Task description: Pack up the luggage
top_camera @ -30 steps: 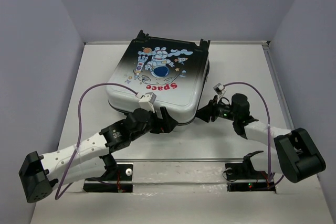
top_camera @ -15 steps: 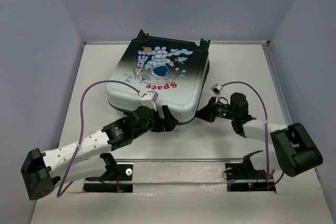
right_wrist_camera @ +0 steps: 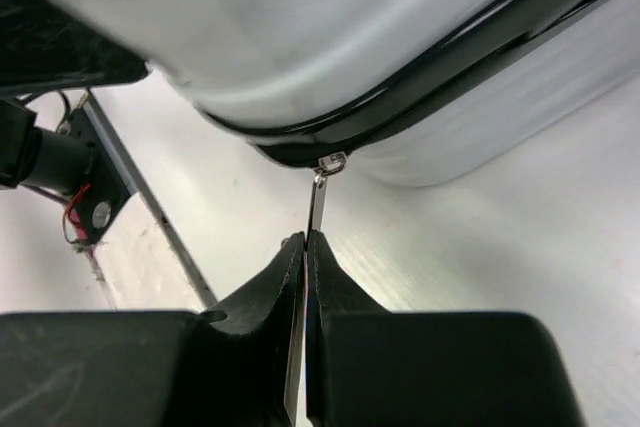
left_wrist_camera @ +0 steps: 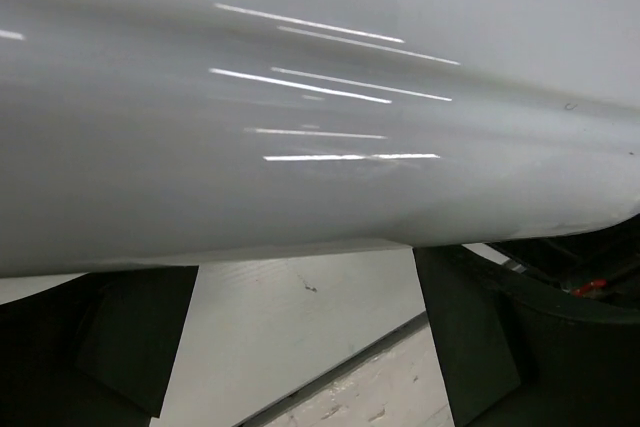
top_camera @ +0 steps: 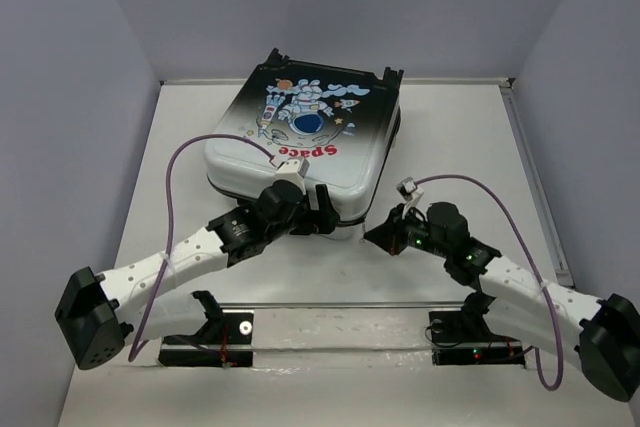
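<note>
Luggage [top_camera: 300, 142]: closed, astronaut print up, on far-centre part of surface [top_camera: 460, 147], a bit left of middle; white end faces your arm bases, black end far
Wheels [top_camera: 392, 75]: black, at luggage's far edge
Zip band [right_wrist_camera: 440, 77]: dark strip betw. the 2 shell halves, clear in your right wrist view
Left arm [top_camera: 180, 262]: reaches in from near-left, tip at near white edge of luggage
Left jaws: wide apart, clamped on nothing; in your left wrist view the white shell fills the upper frame, one finger [left_wrist_camera: 130, 337] bottom-left, the other bottom-right, bare surface showing betw. them; whether fingers touch the shell, can't tell
Right arm [top_camera: 520, 282]: comes in from near-right, tip just off luggage's near-right corner
Right jaws: together, pinched on the zip pull [right_wrist_camera: 318, 202]
Zip pull: thin, silver, hangs from the zip band at the corner; its lower end goes down betw. the 2 black fingertips [right_wrist_camera: 275, 272]
Cables [top_camera: 190, 162]: purple, you've got one looping over each arm
Base rail [top_camera: 340, 322]: near edge of surface, arm mounts on it
</note>
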`<action>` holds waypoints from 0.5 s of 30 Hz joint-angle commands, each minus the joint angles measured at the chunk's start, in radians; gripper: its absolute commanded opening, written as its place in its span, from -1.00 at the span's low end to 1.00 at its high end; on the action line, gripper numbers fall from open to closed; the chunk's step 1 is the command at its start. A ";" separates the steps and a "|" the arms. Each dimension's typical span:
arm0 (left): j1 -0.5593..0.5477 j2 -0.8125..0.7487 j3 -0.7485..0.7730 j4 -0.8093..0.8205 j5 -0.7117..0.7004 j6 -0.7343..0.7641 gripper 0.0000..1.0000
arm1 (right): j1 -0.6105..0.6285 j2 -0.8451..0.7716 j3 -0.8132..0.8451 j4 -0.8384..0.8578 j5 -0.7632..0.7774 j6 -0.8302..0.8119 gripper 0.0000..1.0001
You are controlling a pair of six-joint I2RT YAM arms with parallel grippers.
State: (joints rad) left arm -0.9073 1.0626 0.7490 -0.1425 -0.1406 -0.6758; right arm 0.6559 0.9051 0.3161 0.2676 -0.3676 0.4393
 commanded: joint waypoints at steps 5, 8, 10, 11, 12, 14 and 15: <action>0.024 0.062 0.153 0.305 -0.036 0.064 0.95 | 0.402 0.067 0.047 -0.130 0.234 0.170 -0.86; 0.024 0.094 0.164 0.334 -0.008 0.048 0.93 | 0.493 0.198 0.118 -0.045 0.361 0.222 -0.86; 0.024 0.109 0.177 0.336 0.009 0.045 0.91 | 0.521 0.262 0.149 0.010 0.475 0.252 -0.86; 0.024 0.108 0.181 0.334 0.012 0.045 0.91 | 0.521 0.268 0.167 0.012 0.507 0.262 -0.86; 0.024 0.097 0.181 0.321 0.006 0.047 0.91 | 0.521 0.265 0.169 0.004 0.572 0.280 -0.86; 0.024 0.079 0.179 0.299 -0.013 0.061 0.91 | 0.521 0.200 0.156 -0.020 0.636 0.282 -0.86; 0.024 0.067 0.176 0.285 -0.023 0.065 0.91 | 0.521 0.168 0.135 -0.039 0.697 0.276 -0.86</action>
State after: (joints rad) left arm -0.8993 1.1927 0.8467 -0.0368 -0.0978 -0.6628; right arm 1.1717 1.1660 0.4351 0.1883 0.0776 0.6758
